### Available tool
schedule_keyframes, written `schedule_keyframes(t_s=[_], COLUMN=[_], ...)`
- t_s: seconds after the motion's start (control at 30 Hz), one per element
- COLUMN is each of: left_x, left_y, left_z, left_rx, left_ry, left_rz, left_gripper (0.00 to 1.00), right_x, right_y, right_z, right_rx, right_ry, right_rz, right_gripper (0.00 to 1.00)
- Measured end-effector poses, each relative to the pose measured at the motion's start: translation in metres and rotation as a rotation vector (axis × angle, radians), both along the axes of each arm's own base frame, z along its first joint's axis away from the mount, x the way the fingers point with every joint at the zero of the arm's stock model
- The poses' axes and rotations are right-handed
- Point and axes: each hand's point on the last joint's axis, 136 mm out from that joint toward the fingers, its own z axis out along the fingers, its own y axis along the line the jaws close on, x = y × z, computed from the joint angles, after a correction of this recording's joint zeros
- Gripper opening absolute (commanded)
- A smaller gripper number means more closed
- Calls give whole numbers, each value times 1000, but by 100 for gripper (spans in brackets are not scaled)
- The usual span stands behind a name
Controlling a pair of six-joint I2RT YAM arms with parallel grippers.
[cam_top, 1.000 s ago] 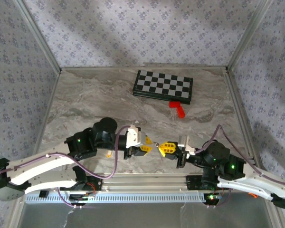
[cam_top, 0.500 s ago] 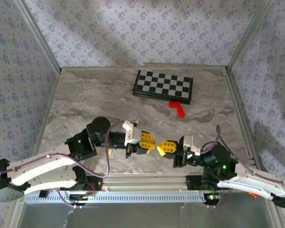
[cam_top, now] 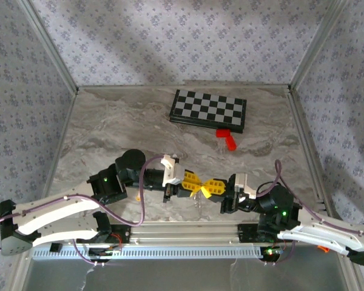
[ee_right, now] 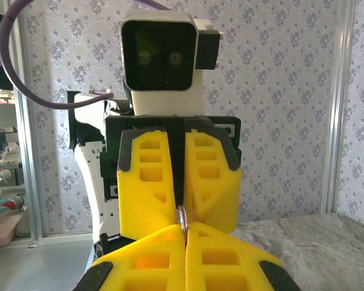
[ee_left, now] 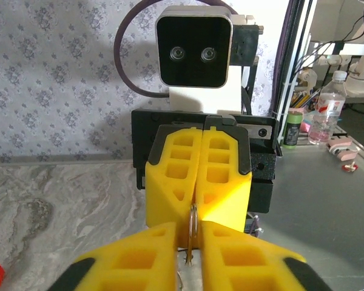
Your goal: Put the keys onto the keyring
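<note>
Pinching the keyring [ee_left: 193, 225] at its very tips, as best I can judge, the right gripper [cam_top: 208, 187] has its yellow fingers pressed flat together. The left gripper [cam_top: 195, 183] meets it nose to nose, its fingers [ee_left: 139, 257] drawn almost together with the thin silvery loop edge-on in the slit between them. I cannot tell whether they bite on it yet. The ring hangs there in the air between the two tools, high above the table.

A small silvery bit dangles under the loop, but I cannot tell whether it is the key, nor find a key anywhere else. The task looks to be in its middle: the ring is up and shared by both arms, and I cannot see whether any key is threaded on it.

Farther out, the chessboard [cam_top: 208, 111] lies at the back of the table with a red block [cam_top: 228, 139] just in front of it. Both are well apart from the grippers and block nothing.
</note>
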Motion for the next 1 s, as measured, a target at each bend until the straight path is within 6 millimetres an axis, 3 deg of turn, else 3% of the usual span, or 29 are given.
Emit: schedule_keyframes(t_s=[0.1,0.23,0.43,0.63,0.8,1.0], left_x=[0,1,7,13,16,15], left_y=[0,1,4,4,2,3], left_z=[1,0,-5,-4,-21,-44], left_rx=[-4,11,104,218,343,453], left_ry=[-9,-18,-47,-99,-115,-107], left_rz=[1,11,45,59,40,13], left_gripper=[0,0,0,0,0,0], right_x=[0,1,5,8,14,20], right_y=[-1,-2,-2,-6,-2,1], right_z=[1,-1,-5,-4,-19,-37], right_rx=[5,-5,-102,-192,-307,-394], right_ry=[0,3,11,12,21,30], right_rz=[-4,-8,-40,-84,-113,-144], right_gripper=[0,1,28,36,36,25])
